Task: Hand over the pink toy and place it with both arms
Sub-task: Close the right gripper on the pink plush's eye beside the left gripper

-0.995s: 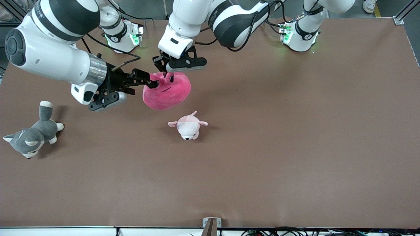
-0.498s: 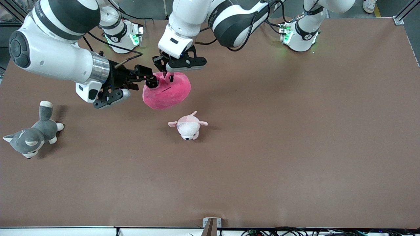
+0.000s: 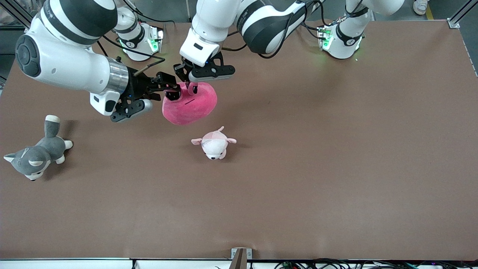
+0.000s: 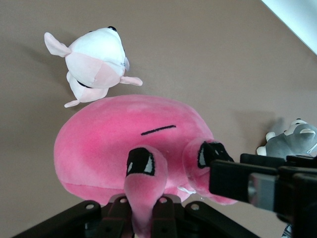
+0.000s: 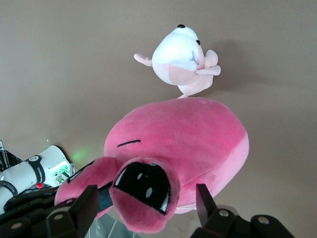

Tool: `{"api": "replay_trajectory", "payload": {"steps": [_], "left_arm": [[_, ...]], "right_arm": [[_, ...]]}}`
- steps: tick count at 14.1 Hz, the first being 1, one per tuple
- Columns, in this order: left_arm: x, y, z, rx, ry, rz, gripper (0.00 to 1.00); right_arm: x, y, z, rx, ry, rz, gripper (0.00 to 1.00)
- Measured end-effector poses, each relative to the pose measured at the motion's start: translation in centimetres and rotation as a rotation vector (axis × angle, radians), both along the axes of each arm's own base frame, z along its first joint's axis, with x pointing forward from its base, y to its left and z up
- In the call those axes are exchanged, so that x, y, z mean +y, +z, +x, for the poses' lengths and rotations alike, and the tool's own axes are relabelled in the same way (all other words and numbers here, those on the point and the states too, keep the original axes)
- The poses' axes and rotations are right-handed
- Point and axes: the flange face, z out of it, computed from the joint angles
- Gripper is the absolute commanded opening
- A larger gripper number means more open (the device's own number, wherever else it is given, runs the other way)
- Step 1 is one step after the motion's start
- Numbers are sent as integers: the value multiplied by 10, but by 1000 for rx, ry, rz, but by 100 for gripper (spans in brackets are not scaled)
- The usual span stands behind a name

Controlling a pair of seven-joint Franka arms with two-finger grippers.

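Two grippers meet at the pink toy [image 3: 190,104], which hangs in the air above the brown table [image 3: 336,149]. The left gripper [image 3: 189,85] comes down from above and is clenched on one stalk-like bump [image 4: 143,181] on the toy's top. The right gripper [image 3: 172,91] reaches in sideways from the right arm's end of the table, its fingers [image 5: 84,206] spread wide either side of another bump [image 5: 143,196] without pinching it. On the table, a pale pink-and-white plush [image 3: 214,144] lies nearer the front camera than the toy. A grey-and-white plush dog [image 3: 35,153] lies well apart, toward the right arm's end.
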Motion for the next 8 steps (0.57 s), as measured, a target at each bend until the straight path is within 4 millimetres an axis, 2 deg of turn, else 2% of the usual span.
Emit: {"api": "replay_trajectory", "payload": {"steps": [8], "left_arm": [[0,0,-1,1,-1,0,0]], "right_arm": [[6,-2,-3,5,12,-2,83]]}}
